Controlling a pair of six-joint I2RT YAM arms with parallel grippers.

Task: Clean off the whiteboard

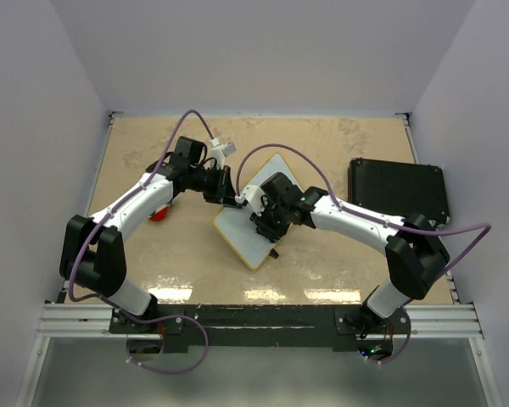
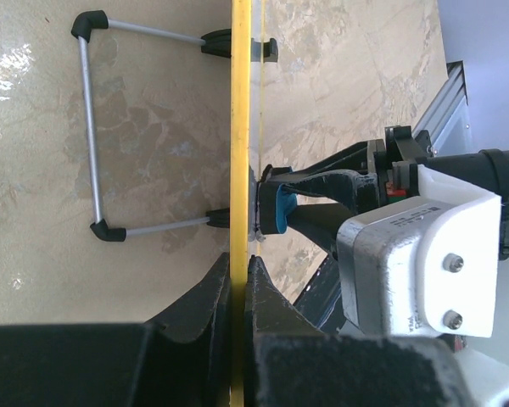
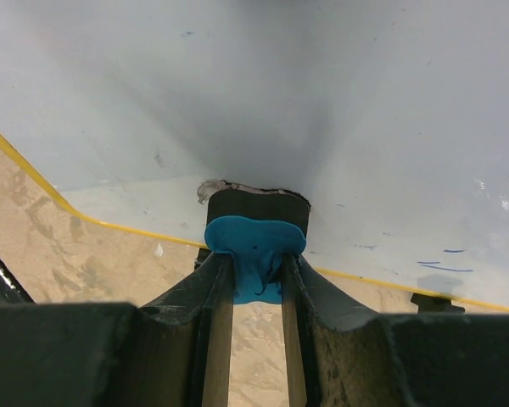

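Observation:
The whiteboard, white with a thin yellow frame, sits mid-table, turned diagonally. My left gripper is shut on its far left edge; in the left wrist view the jaws pinch the yellow frame seen edge-on. My right gripper is shut on a blue eraser with a black felt pad, pressed against the board face. The eraser also shows in the left wrist view. A few faint blue strokes sit near the board's lower edge, by a black tab. The rest of the visible face looks wiped.
A black rectangular case lies at the right. A small red object lies under the left arm. A grey wire stand with black corners juts from the back of the board. White walls enclose the table.

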